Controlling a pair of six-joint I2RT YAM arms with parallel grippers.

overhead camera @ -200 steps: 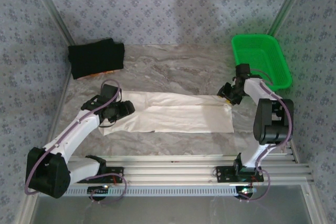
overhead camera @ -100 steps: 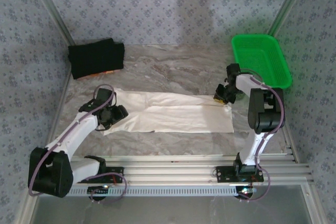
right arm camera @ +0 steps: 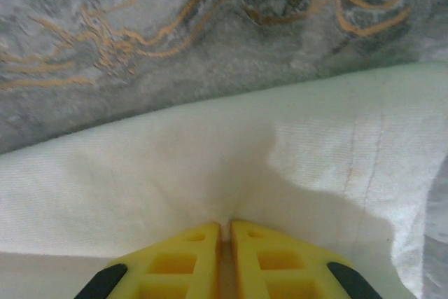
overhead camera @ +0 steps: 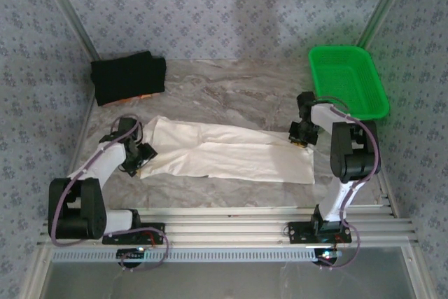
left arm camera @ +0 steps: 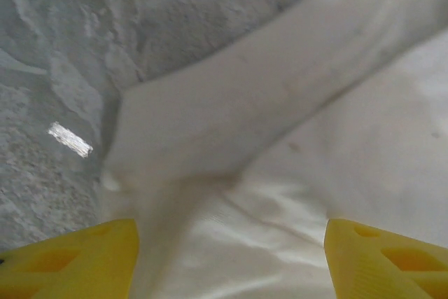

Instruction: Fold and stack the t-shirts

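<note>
Right gripper (right arm camera: 225, 234) pinches the cream-white t-shirt (overhead camera: 224, 157) at its far right corner, fingers nearly together; left gripper (left arm camera: 227, 260), fingers spread wide, is over the shirt's left end.

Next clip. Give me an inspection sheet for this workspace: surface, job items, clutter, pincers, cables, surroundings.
Surface: grey marbled table, no spills seen.
Job's things: cream-white shirt lies as a long folded strip across the middle. The black shirt sits folded at the far left corner, an orange bit at its near edge.
Clutter: green mesh basket at the far right, apparently empty.
Pincers: left pincer is open over the cream-white shirt's left end. The right pincer is shut on a pinch of cloth at its right end.
Cables: purple cables run along both arms, nothing seen snagged.
Surroundings: patterned walls and metal posts.
</note>
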